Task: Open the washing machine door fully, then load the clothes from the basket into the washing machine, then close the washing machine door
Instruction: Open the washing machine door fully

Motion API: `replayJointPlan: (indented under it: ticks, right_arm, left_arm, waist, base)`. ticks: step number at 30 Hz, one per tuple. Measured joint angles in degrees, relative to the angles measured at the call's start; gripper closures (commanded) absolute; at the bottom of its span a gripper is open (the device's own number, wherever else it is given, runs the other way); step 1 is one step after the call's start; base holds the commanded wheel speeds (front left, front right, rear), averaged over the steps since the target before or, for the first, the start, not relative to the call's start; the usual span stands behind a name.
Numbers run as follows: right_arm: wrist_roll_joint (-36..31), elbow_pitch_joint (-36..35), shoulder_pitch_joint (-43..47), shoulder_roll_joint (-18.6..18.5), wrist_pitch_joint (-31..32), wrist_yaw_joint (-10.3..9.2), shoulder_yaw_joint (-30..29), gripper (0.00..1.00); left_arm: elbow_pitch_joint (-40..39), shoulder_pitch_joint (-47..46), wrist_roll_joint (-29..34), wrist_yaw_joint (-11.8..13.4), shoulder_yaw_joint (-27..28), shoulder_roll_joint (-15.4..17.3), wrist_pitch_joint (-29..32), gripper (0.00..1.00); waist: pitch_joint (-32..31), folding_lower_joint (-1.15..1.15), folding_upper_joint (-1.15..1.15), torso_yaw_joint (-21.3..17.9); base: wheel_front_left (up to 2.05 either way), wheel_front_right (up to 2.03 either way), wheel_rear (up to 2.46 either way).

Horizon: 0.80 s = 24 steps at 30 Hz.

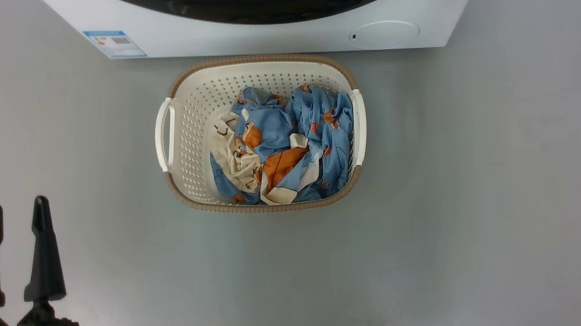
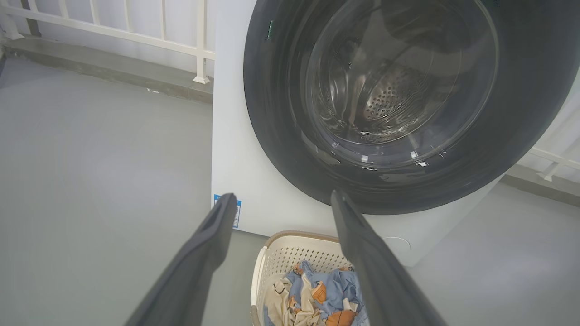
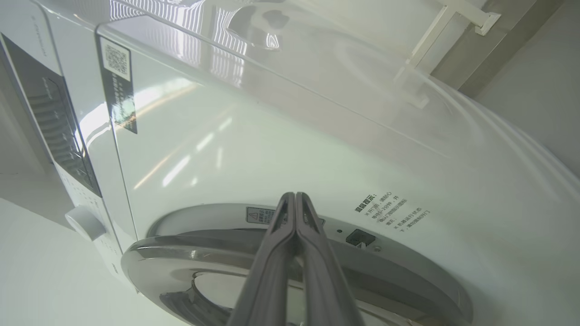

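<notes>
Grey floor point(image 1: 71, 158); basket point(image 1: 254, 58) of clothes point(image 1: 275, 131) ahead of wide-spread left gripper point(image 1: 17, 204). Right gripper point(image 3: 295, 195), pinched shut, empty, at door point(image 3: 149, 253) rim: fingertips point(image 3: 283, 206) may slip off.

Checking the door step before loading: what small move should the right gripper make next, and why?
Probably swing the shut right gripper outward to draw the large round black-rimmed glass washing machine door wider. Its fingers sit at the door's edge, near an uncovered latch slot on the white washing machine, so the door looks barely ajar; the blue printed clothes lie in the cream perforated basket.
</notes>
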Motion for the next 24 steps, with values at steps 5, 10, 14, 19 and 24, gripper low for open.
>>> replayJointPlan:
  ticks: [5,10,14,19,24]
  right_arm:
    - [0.94,1.21,-2.43,-0.43,4.22,0.00,-0.86,1.00]
    - [0.29,2.09,-5.08,-0.73,6.41,0.00,-1.67,1.00]
    - [-0.79,3.57,-6.95,-0.66,9.06,0.00,-1.71,1.00]
    - [-4.17,5.91,-8.89,-0.49,12.07,0.00,-1.87,1.00]
    - [-5.98,7.08,-12.20,-0.07,14.16,0.00,-3.20,1.00]
  left_arm:
    - [0.05,-0.76,-0.49,0.00,-0.10,0.01,0.00,0.00]
    - [0.10,-0.94,-1.03,0.00,-0.43,0.01,0.00,0.00]
    - [0.13,-1.48,-1.31,0.00,-0.49,0.01,0.00,0.00]
    - [0.32,-1.96,-1.65,0.00,-0.60,-0.02,0.00,0.00]
    - [0.48,-2.43,-1.98,0.00,-1.24,-0.32,0.00,0.00]
  waist:
    - [1.25,0.00,0.00,0.79]
    - [2.37,0.00,0.00,1.31]
    - [3.32,0.00,0.00,1.77]
    - [4.18,0.00,0.00,2.14]
    - [4.92,0.00,0.00,2.96]
  base:
    - [0.00,0.00,0.00]
    - [0.00,0.00,0.00]
    - [0.00,0.00,0.00]
    - [0.00,0.00,0.00]
    - [0.00,0.00,0.00]
